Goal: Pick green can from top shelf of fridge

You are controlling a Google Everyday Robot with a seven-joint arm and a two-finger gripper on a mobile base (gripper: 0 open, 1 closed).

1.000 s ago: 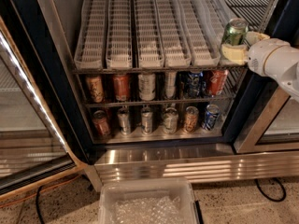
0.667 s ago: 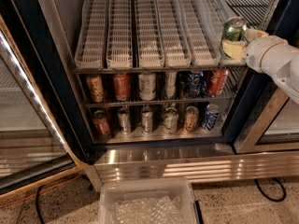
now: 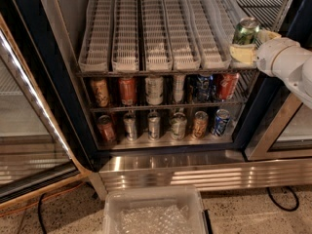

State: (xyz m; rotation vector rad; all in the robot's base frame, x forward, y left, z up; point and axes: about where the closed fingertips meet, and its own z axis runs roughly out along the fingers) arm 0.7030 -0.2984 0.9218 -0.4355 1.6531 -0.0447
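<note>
While between open, pale, blunt fingers (image 3: 242, 53) of the gripper (image 3: 251, 43), at the right front end of the wire top shelf (image 3: 146, 73) — green can (image 3: 245, 29), glossy metal cylinder, silver lid — beside ribbed white plastic trays (image 3: 126, 33) in the dark-framed fridge (image 3: 170, 172).

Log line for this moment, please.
gripper: open around green can | place: right end of top shelf | phase: not grasped, not yet withdrawn

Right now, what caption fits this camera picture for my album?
The gripper is open around the green can at the right end of the top shelf of the fridge.
</note>
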